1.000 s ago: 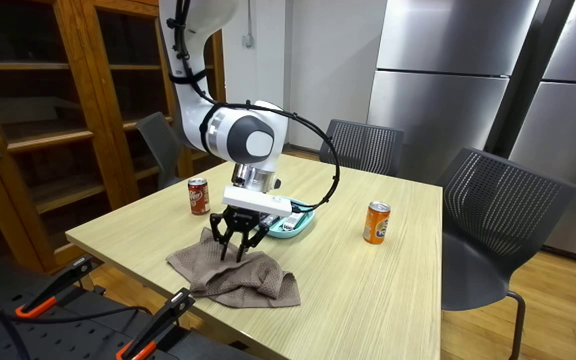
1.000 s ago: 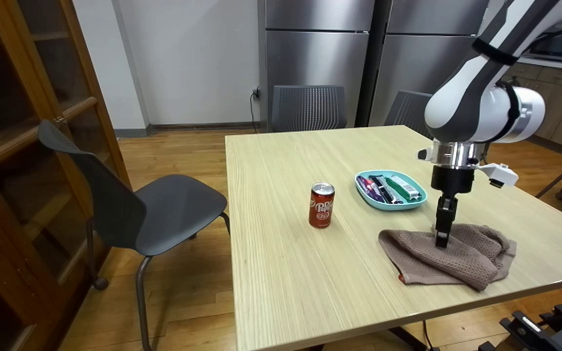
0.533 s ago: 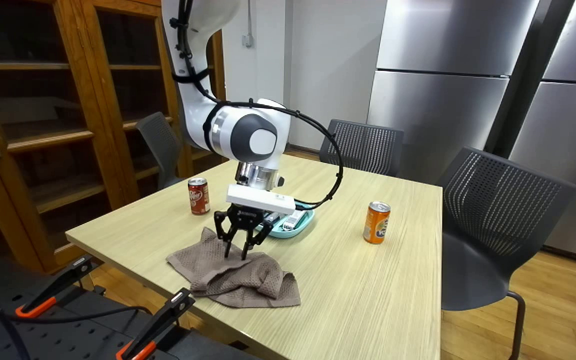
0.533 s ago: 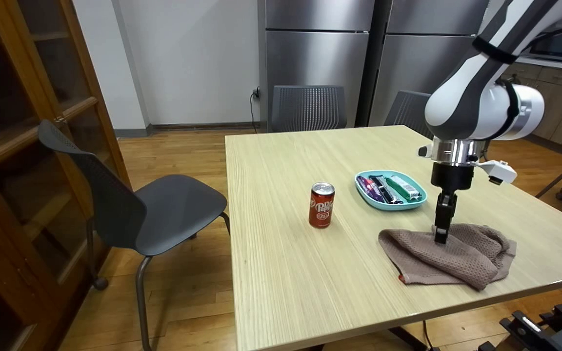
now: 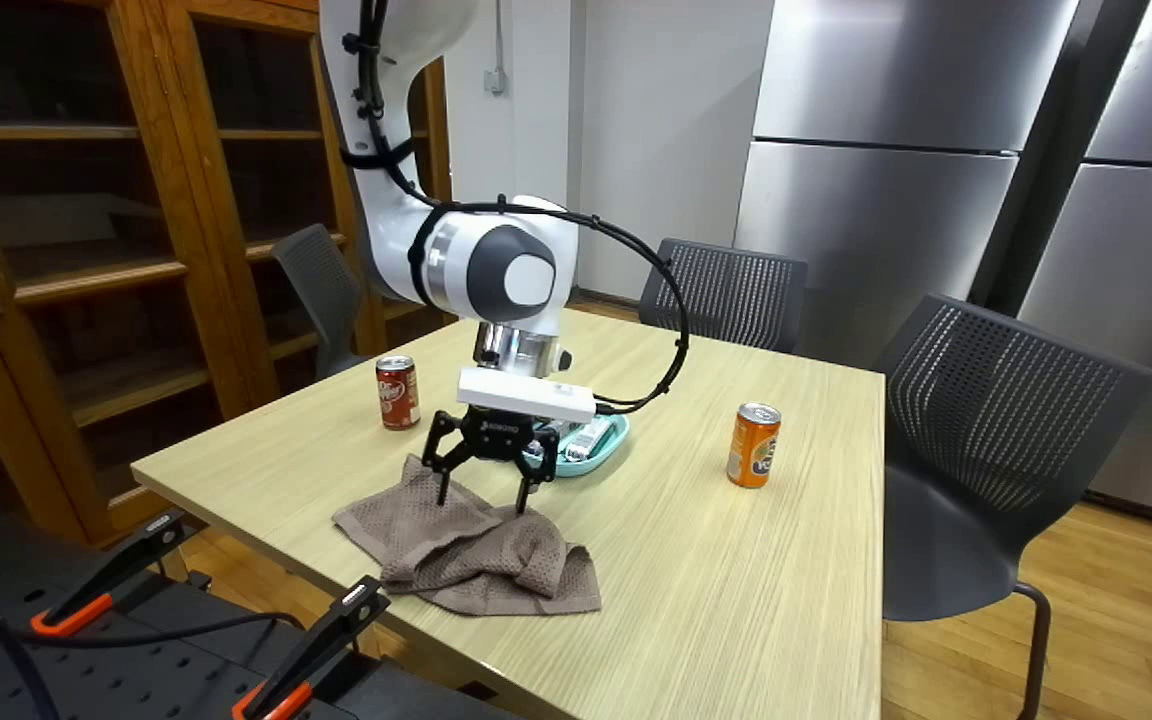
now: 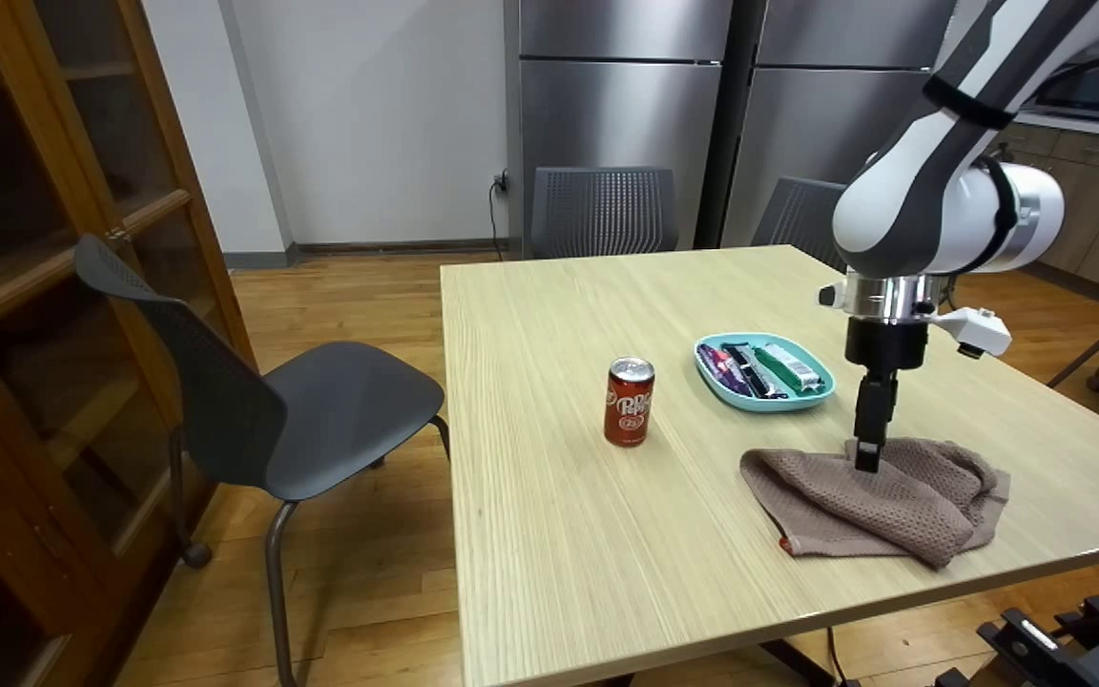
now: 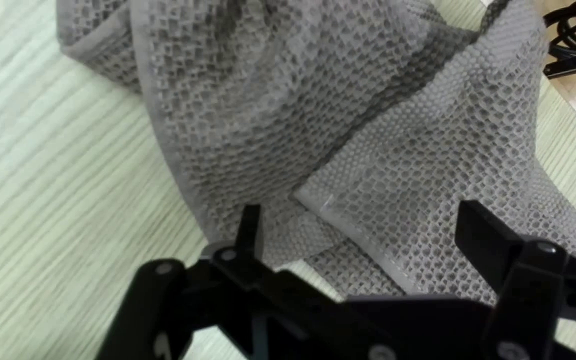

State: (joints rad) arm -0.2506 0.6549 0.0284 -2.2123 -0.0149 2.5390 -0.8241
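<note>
My black gripper (image 5: 481, 503) stands open above a crumpled grey-brown towel (image 5: 536, 560) on the table; nothing is between its fingers. Seen edge-on in an exterior view, the gripper (image 6: 866, 464) points straight down over the towel (image 6: 902, 510), near its far side. Whether the fingertips touch the cloth I cannot tell. The wrist view has the gripper (image 7: 360, 206) with widely parted fingers (image 7: 485, 240), and the folded towel (image 7: 278, 140) lies below with a hemmed edge running between them. Beyond the towel sits a turquoise tray (image 6: 767, 405) holding several wrapped bars (image 6: 790, 367).
A red Dr Pepper can (image 6: 629, 405) stands upright on the pale wooden table (image 6: 549, 534). An orange Fanta can (image 5: 754, 448) is farther off in an exterior view. Dark chairs (image 5: 1006, 450) surround the table. Black-and-orange clamps (image 5: 321, 645) sit by its near edge.
The gripper's fingers have spread from partly closed to wide apart. It has risen slightly above the towel. Towel, tray and cans have not visibly moved.
</note>
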